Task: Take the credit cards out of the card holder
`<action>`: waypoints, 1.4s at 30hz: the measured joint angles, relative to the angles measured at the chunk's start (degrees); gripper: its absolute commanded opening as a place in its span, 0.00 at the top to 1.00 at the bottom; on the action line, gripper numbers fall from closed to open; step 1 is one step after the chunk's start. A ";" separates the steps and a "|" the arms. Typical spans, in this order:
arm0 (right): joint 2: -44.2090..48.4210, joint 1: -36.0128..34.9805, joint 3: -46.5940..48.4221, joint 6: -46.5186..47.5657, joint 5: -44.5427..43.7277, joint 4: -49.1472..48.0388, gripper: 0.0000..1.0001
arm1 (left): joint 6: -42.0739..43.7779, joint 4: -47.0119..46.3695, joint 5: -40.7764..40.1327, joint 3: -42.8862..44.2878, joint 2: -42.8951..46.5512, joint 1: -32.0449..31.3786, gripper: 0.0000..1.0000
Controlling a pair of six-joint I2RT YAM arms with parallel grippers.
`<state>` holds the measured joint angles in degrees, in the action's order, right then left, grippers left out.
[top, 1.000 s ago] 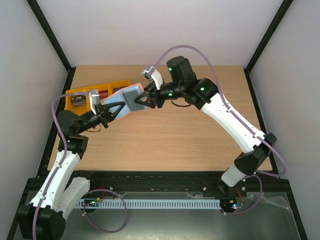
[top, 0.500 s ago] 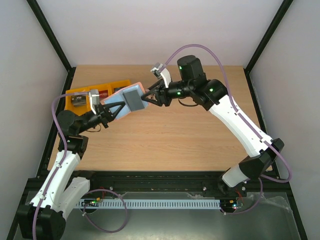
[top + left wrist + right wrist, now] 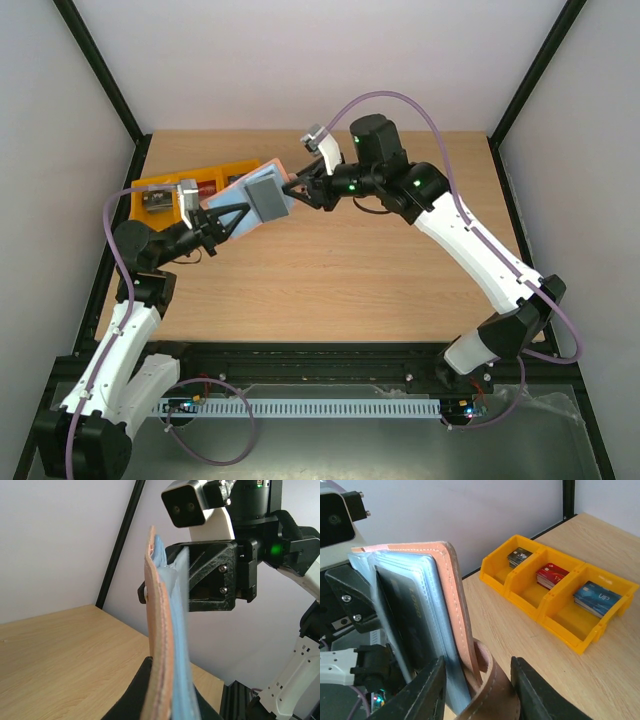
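left gripper [image 3: 232, 220] is clenched on one end of the card holder [image 3: 258, 200], lifting it off the table [image 3: 350, 270], near the yellow 3-compartment tray [image 3: 540, 617]. right gripper [image 3: 297, 190] straddles the holder's edge by the brown tab, jaws part-way apart. can't tell if they're biting. a dark card [image 3: 405, 615] sits in a pale blue sleeve, its print too blurred to read. in the tray: dark cards [image 3: 519, 556], red cards [image 3: 550, 575], blue cards [image 3: 594, 598], the top blue one reading "vip".
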<state>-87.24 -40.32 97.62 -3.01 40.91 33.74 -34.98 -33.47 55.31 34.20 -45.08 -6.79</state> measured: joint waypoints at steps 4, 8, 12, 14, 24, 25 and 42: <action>0.00 -0.70 -0.02 0.00 0.44 -0.98 0.56 | 0.04 -0.02 0.02 0.00 -0.04 0.00 0.98; -0.02 -1.46 -0.02 -0.02 2.60 -1.49 0.49 | 0.04 -0.02 0.00 0.00 -0.11 0.00 0.98; -0.02 -1.84 -0.02 -0.04 5.84 -1.49 0.43 | 0.04 0.39 -0.48 0.00 -0.11 0.00 0.98; -0.09 -2.29 -0.02 -0.24 6.71 -1.51 0.39 | 0.09 0.94 -1.05 0.00 -0.11 0.00 0.98; -4.07 -7.82 -0.04 -4.39 -1.44 -5.92 0.32 | 1.03 2.01 -1.57 0.00 -0.11 -0.44 0.98; -4.33 -7.82 -0.17 -5.01 -2.45 -6.56 0.31 | 1.07 2.03 -1.57 0.00 -0.11 -0.44 0.98; -2.99 -7.63 -0.74 -1.97 -7.98 -6.73 0.16 | 0.20 0.72 -0.85 -0.33 0.07 -0.44 0.98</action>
<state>-90.24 -47.94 96.88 -4.97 32.93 27.00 -34.79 -32.75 54.46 33.87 -45.01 -7.22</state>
